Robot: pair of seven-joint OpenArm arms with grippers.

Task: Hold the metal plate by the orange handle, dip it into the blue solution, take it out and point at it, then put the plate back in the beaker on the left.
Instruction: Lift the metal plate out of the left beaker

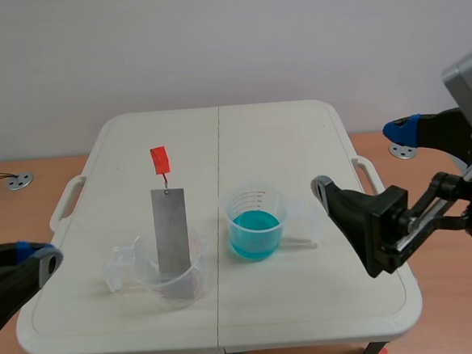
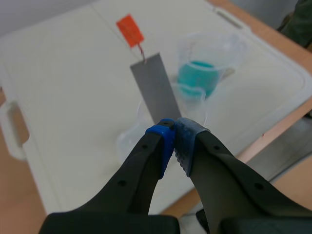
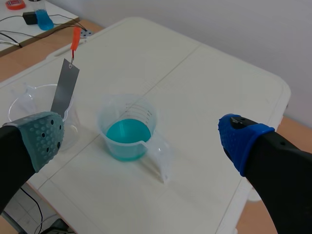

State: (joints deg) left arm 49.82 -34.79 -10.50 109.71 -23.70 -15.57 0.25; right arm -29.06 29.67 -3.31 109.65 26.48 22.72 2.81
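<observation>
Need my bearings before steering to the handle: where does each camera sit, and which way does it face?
Scene view: between the arms, facing across the table toward the wall; left claw low at one side, right claw at the other.
Left wrist view: on the left arm, looking down past its shut claw at the metal plate standing in the clear beaker.
Right wrist view: on the right arm, looking past its open claw at the blue solution.
All three share the metal plate, orange handle and blue solution.

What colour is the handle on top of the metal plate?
Orange-red; the handle shows best in the left wrist view.
</observation>
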